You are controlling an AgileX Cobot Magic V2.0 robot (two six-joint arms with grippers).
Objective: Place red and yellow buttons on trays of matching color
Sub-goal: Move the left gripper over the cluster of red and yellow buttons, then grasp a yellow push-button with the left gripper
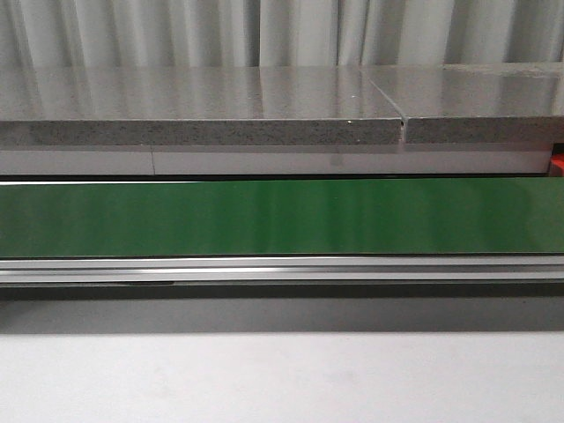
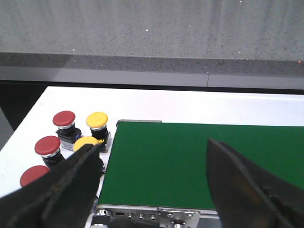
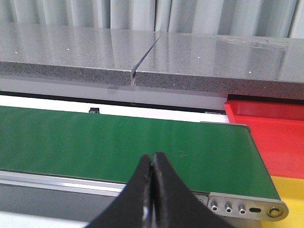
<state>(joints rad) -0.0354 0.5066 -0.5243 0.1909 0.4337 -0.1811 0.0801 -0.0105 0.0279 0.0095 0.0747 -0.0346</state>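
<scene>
In the left wrist view, red buttons (image 2: pixel 64 118) (image 2: pixel 47 145) (image 2: pixel 33 175) and yellow buttons (image 2: pixel 97 119) (image 2: pixel 85 142) stand on the white table beside the end of the green belt (image 2: pixel 190 161). My left gripper (image 2: pixel 152 156) is open above that belt end, with nothing between its fingers (image 2: pixel 71 183). One finger partly hides a yellow button. In the right wrist view, the red tray (image 3: pixel 270 133) and the yellow tray (image 3: pixel 292 194) lie past the other belt end. My right gripper (image 3: pixel 153 159) is shut and empty over the belt's near edge. Neither gripper shows in the front view.
The green conveyor belt (image 1: pixel 282 216) runs across the front view with a metal rail (image 1: pixel 282 269) along its near side. A grey stone ledge (image 1: pixel 203 110) stands behind it. White table (image 1: pixel 282 379) lies in front.
</scene>
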